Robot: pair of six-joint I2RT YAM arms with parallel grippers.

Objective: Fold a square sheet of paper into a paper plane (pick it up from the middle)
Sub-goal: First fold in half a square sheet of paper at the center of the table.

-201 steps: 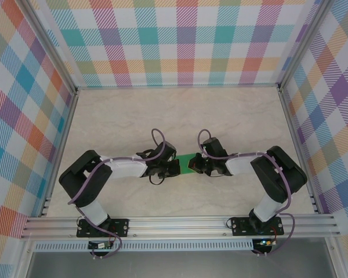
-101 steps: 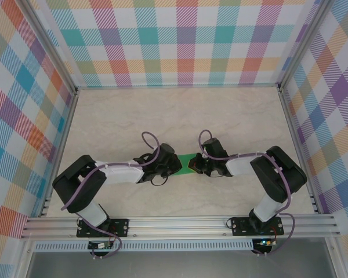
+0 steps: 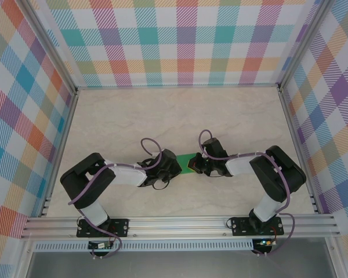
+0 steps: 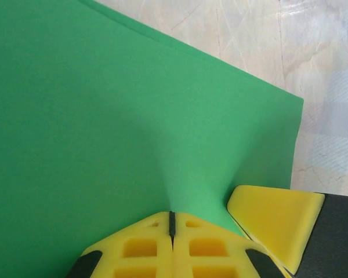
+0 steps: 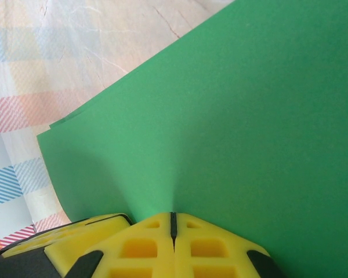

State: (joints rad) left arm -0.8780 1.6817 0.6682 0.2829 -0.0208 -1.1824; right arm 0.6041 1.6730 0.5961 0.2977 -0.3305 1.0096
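The green sheet of paper [image 3: 188,161] lies flat on the table between the two grippers, most of its outline hidden beneath them. Its surface spreads wide in the left wrist view [image 4: 133,116] and the right wrist view [image 5: 232,116], with a second layer showing along one edge. My left gripper [image 3: 174,167] [image 4: 172,215] is shut, yellow tips resting on the paper. My right gripper [image 3: 196,165] [image 5: 173,215] is shut too, tips down on the paper from the opposite side. Each wrist view catches the other gripper's yellow finger [image 4: 275,223] [image 5: 75,234] close beside.
The pale marble tabletop [image 3: 180,116] stretches behind the paper. Checked walls [image 3: 180,40] close in the back and both sides, with aluminium rails [image 3: 180,223] along the near edge.
The left arm has swung its elbow out and back and its wrist has dropped slightly nearer; its gripper stays at the paper's left side. The right arm has not moved.
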